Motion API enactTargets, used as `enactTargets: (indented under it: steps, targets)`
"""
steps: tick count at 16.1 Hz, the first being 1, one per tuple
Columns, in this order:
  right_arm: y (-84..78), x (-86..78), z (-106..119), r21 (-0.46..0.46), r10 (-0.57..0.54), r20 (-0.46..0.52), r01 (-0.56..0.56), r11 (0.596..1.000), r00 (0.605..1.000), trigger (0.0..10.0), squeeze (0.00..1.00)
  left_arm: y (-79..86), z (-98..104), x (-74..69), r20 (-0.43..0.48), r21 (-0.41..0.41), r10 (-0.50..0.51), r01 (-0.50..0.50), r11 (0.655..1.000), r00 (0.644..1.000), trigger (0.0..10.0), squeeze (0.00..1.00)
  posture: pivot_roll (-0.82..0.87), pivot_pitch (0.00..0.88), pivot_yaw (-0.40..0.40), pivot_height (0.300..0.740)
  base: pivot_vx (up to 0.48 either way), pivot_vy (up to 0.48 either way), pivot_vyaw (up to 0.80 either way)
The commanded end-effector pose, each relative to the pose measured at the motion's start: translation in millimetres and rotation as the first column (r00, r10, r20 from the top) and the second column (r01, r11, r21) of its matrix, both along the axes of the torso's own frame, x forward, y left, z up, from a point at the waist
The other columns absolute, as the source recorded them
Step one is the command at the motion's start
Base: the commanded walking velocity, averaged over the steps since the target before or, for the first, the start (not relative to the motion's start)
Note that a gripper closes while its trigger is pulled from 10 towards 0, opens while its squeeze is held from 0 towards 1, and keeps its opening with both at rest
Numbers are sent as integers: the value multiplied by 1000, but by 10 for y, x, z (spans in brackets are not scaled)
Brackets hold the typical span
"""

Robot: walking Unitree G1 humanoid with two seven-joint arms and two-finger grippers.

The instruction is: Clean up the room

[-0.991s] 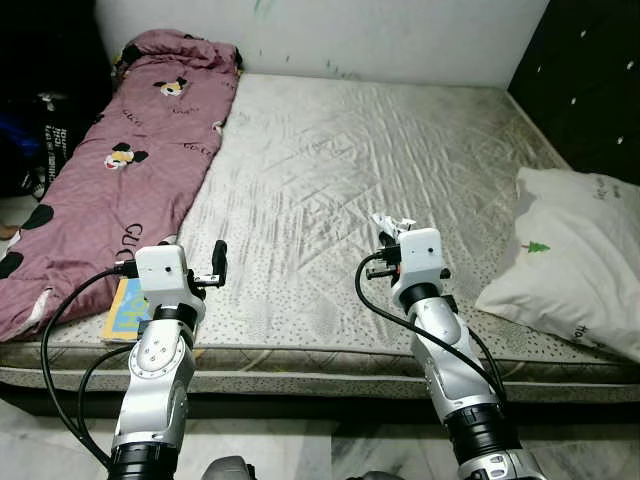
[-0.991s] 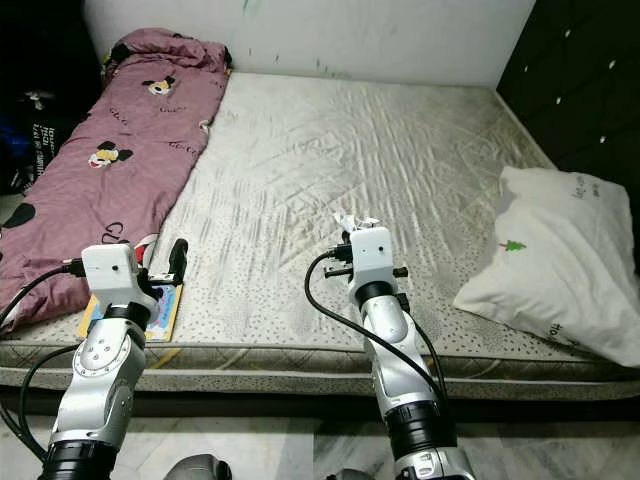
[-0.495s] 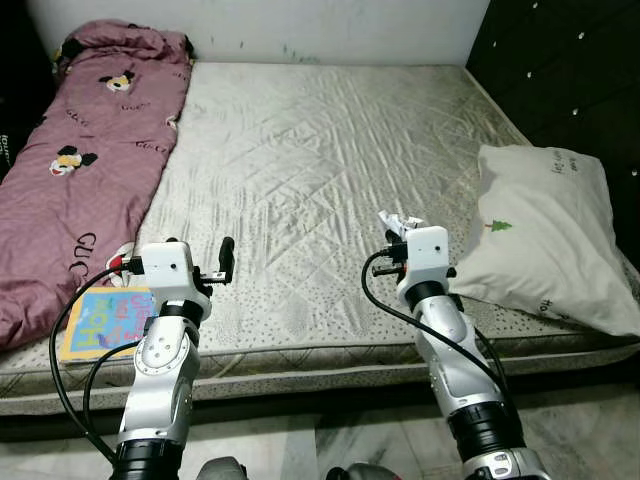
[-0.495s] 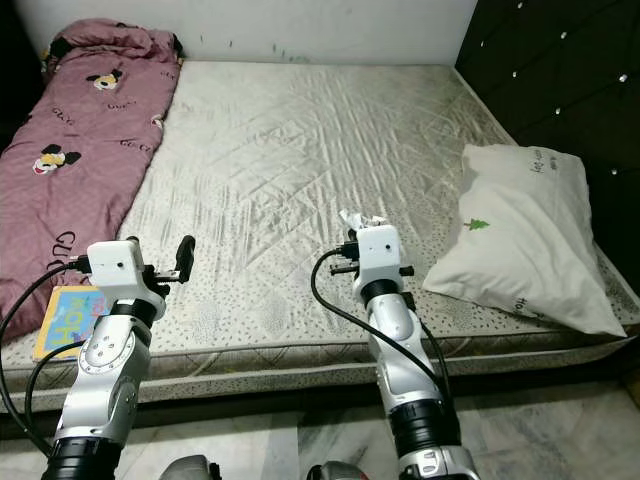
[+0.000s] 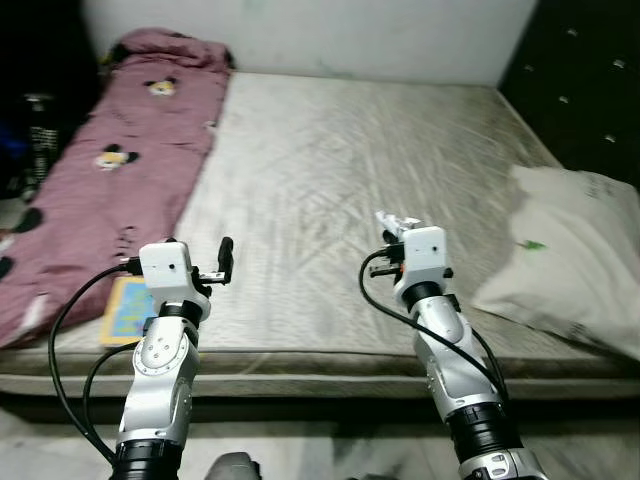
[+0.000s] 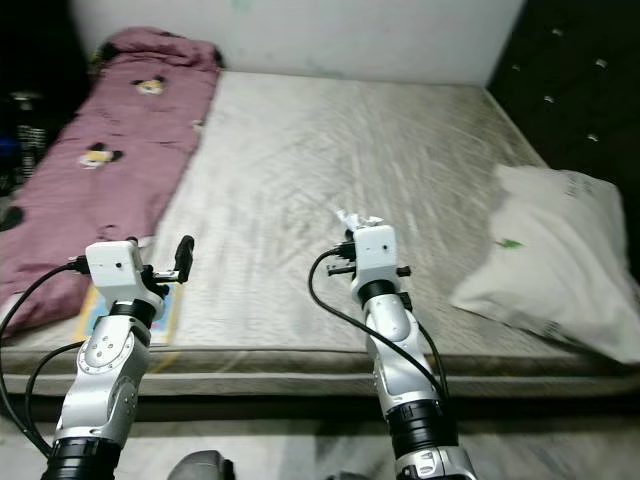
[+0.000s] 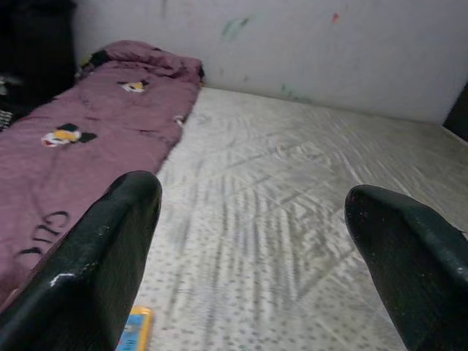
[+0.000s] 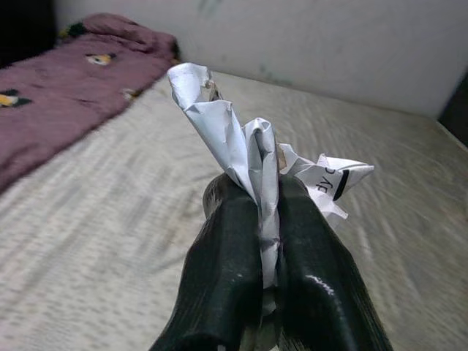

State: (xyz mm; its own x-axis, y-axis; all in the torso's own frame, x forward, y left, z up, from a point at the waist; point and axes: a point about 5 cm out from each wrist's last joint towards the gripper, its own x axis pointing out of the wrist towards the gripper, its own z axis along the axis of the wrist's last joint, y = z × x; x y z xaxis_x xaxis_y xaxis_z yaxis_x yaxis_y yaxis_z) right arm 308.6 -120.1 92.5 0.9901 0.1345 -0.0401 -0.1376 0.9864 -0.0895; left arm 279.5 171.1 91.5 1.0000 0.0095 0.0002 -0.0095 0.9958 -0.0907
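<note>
A wide bed (image 5: 360, 150) with a bare grey quilted mattress stands against a pale wall (image 5: 330, 35), and both robot arms reach over its near edge. Along the bed's left side lies a long maroon blanket (image 5: 110, 170) printed with cartoon mouse faces, bunched up at the far end by the wall. On the right side, beside a dark padded panel (image 5: 590, 80), rests a white pillow (image 5: 575, 265) with a small green mark on it; it lies well apart from the right arm. The head views are somewhat blurred.

The left end effector (image 7: 263, 256) hovers over the mattress near the blanket's edge, its two black fingers (image 7: 95, 263) spread wide with nothing between them. Just below and to the left of that arm, a colourful flat book (image 5: 125, 310) lies at the near edge of the mattress, partly hidden behind the arm.

The right end effector (image 8: 259, 234) is held above the middle of the mattress near its front edge, fingers pressed together on a crumpled white paper (image 8: 234, 139). The paper sticks up above the fingertips, creased and twisted, with some dark print on one fold.
</note>
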Motion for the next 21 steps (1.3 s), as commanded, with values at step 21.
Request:
enactTargets:
  steps: [21]
  targets:
    - [9, 35, 21, 7, 12, -6, -12, 1000, 1000, 10000, 0, -4, 10, -8, 11, -4, -18, 18, 1000, 1000, 10000, 0, 88, 0, -55, 740, 102, 137, 0]
